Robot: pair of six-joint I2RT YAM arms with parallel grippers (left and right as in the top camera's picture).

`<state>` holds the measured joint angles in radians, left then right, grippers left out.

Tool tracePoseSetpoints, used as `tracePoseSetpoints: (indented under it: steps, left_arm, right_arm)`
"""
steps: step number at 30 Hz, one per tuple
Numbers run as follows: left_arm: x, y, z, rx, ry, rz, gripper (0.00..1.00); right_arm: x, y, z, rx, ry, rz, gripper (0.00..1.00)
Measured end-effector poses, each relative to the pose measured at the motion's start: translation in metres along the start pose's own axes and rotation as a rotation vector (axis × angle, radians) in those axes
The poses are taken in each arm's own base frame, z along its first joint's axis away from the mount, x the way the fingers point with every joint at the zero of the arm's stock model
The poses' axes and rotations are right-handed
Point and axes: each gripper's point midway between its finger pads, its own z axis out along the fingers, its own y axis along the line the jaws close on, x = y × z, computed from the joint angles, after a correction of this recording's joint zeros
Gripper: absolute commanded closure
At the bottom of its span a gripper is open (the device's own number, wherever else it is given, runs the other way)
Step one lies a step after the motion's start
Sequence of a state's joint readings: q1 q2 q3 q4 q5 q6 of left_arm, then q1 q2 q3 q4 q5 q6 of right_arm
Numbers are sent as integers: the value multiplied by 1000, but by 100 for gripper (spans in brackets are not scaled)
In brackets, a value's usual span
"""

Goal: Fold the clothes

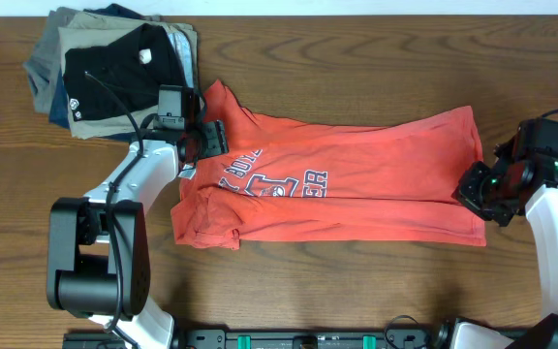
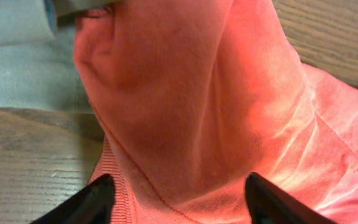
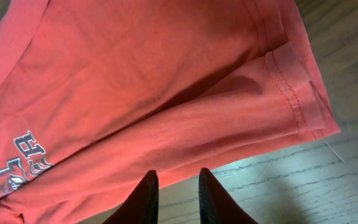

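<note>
Item: coral T-shirt (image 1: 356,184), spread across the tabletop (image 1: 356,58), collar end by my left hand (image 2: 179,186), which is wide open and straddles bunched shoulder cloth. Right hand (image 3: 176,180): nearly closed at hem; grip uncertain. Handling: pinch all layers, lift evenly.

I'm getting just one print that's partly legible: block lettering (image 1: 271,180) on the shirt (image 1: 386,184) chest, dark w/ white edging, in two rows. From overhead the top row is looking like "BOYZ", w/ a fold cutting off its start. The bottom row is ending in "ER", and the middle chars are too crumpled to make out. The right wrist cam is catching only a corner of that print at its frame edge, not legible. The white tag (image 1: 144,55) and the round white mark (image 1: 74,105) on the black garment (image 1: 114,78) are showing too small to read.
</note>
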<state>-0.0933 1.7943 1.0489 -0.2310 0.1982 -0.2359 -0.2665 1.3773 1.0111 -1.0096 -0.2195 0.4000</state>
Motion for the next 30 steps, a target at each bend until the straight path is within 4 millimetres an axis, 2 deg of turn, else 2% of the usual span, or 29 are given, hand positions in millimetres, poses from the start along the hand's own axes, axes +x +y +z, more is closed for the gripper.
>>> tracePoseSetpoints:
  steps: [9, 15, 20, 21, 27, 30]
  left_arm:
    - [9, 3, 1, -9, 37, -9, 34]
    - [16, 6, 12, -19, 64, -32, 36]
    - [12, 5, 14, -10, 48, -34, 57]
    - [12, 5, 14, -9, 46, -37, 66]
    - [11, 5, 14, -9, 45, -38, 76]
    - [12, 4, 13, -9, 46, -37, 87]
  right_arm:
    - [0, -1, 0, 7, -2, 0, 79]
    - [0, -1, 0, 8, 0, -3, 79]
    - [1, -1, 0, 10, 0, -3, 79]
    - [1, -1, 0, 10, 0, -3, 79]
    - [1, -1, 0, 10, 0, -3, 78]
    - [0, -1, 0, 11, 0, -3, 78]
